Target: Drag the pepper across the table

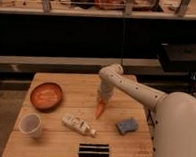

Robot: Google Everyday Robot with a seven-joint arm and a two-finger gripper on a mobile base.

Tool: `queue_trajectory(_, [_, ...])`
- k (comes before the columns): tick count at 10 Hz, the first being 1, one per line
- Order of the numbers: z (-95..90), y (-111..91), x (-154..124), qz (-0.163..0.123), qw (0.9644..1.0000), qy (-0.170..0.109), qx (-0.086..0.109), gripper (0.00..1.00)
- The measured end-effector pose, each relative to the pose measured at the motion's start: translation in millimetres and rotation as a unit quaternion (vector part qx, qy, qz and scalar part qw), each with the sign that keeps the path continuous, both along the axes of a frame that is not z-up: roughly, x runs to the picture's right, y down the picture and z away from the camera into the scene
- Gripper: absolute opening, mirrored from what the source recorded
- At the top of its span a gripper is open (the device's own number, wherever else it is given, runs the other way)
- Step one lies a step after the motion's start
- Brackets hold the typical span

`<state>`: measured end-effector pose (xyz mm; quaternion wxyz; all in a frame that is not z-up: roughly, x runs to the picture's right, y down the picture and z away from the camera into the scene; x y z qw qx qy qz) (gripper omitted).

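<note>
Before a long dark shelf (95, 13), the robot's hand (104, 99), its grip impossible to tell, is at the pepper (100, 111) midway across the planked bench (76, 84), a plate (46, 96) at nine o'clock.

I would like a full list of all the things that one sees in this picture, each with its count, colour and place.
table: one, light wood, planked top, in the centre
pepper: one, orange-red, mid-table, at the gripper
plate: one, orange-red, round, left part of the table
cup: one, white, upright, front left corner
bottle: one, white, lying on its side, in front of the pepper
sponge: one, blue, right of the bottle
flat bar: one, black, at the front edge
shelf: one, long, dark underneath, behind the table
arm: one, white, reaching in from the right
gripper: one, pointing down, at the pepper's upper end, its grip impossible to tell
</note>
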<state>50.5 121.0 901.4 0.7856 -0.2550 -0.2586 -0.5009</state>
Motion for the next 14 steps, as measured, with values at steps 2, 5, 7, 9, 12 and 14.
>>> queue_trajectory(2, [0.2,1,-2,0.001,1.0,-0.002,0.0,0.0])
queue_trajectory(5, [-0.4,2,7,0.009,1.0,0.002,-0.001,0.0])
queue_trajectory(7, [-0.7,3,13,0.012,0.9999,0.003,-0.001,0.0])
queue_trajectory(9, [-1.0,3,15,0.014,0.9999,0.003,-0.001,0.0])
queue_trajectory(12, [-1.8,3,25,0.023,0.9997,0.007,-0.001,0.0])
queue_trajectory(14, [-2.1,3,26,0.024,0.9997,0.007,-0.002,0.0])
